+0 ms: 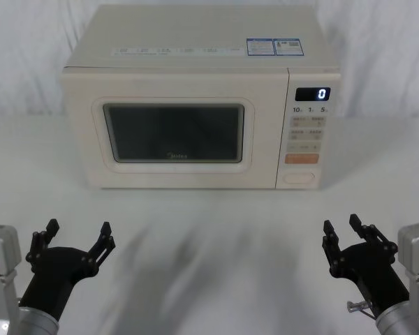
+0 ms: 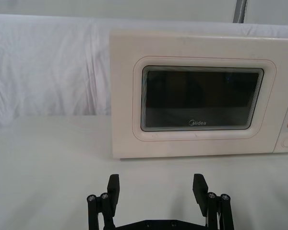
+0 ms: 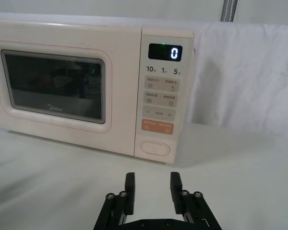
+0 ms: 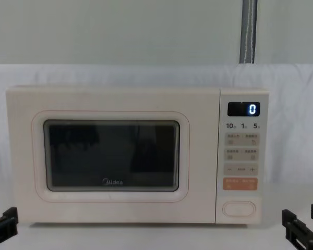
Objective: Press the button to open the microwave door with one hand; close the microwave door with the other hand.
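Microwave door seemingly shut flush; both pincers, left wide, right narrower, hang before it, unobstructed.

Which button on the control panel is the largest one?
The cream oval button at the very bottom of the panel, just under the orange button. The keys above are small squares.

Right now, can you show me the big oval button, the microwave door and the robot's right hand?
button (image 3: 152, 148), right wrist view, middle of the oval.
microwave door (image 1: 169, 170), head view, cream frame below the window.
right gripper (image 1: 343, 229), head view, between its fingertips.
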